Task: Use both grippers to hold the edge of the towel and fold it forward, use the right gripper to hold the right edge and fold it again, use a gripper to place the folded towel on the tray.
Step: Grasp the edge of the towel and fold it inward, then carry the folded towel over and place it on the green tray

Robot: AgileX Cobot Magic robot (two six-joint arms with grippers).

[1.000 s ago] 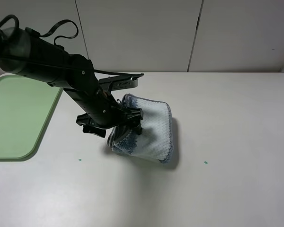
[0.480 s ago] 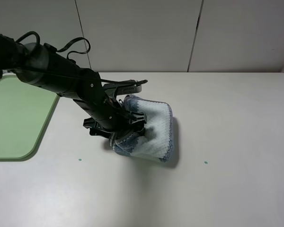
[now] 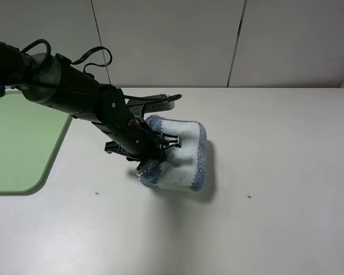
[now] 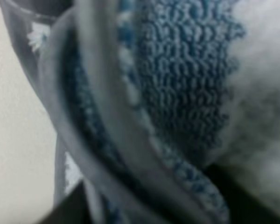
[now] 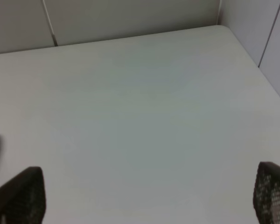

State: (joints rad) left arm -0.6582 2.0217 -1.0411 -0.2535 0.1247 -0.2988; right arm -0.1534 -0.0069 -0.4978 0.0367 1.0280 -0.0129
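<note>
The left gripper point(image 3: 155, 150) has just closed its fingers on the folded towel point(image 3: 183, 154), apparently at the near-left edge. The towel lies mid-surface, well apart from the tray point(image 3: 17, 143). The right gripper point(image 5: 144, 205) fingers stand apart.

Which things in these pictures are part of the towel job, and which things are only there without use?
Part of the job:
- towel, folded, on the table
- left gripper, closing on the towel's left side
- tray, green, at the far left
- right gripper, jaws wide apart over bare table

Only there:
- table
- two small green dots on the table
</note>
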